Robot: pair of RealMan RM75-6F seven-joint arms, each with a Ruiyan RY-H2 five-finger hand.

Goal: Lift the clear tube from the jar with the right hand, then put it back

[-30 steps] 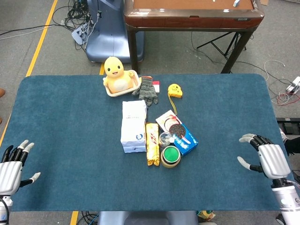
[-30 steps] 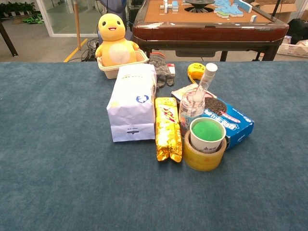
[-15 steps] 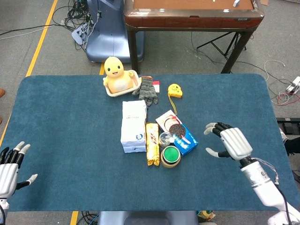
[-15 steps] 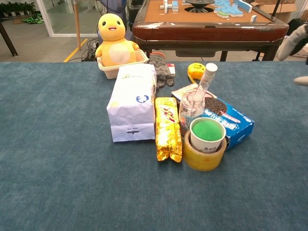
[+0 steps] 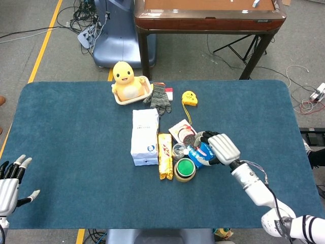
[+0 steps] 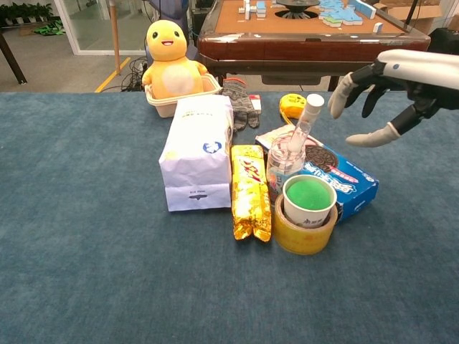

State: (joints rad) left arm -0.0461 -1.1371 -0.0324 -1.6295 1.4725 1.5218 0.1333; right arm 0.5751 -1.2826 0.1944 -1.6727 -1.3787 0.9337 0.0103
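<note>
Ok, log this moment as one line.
right hand: open, near tube, not touching | tube: in jar | left hand: open, idle

The left hand (image 5: 10, 180) sits at the bottom left corner of the head view, and the picture's edge cuts off part of it; the chest view does not show it at all. In the chest view the right hand (image 6: 391, 89) runs off the right edge, so its wrist and arm are out of sight. From the head view that hand covers part of the blue cookie box (image 5: 202, 152). The clear tube (image 6: 305, 122) is too small to make out from the head view. The jar (image 6: 284, 163) is partly hidden behind the green cup (image 6: 309, 198) in the chest view. The print on the white bag (image 6: 197, 154) is too small to read.
</note>
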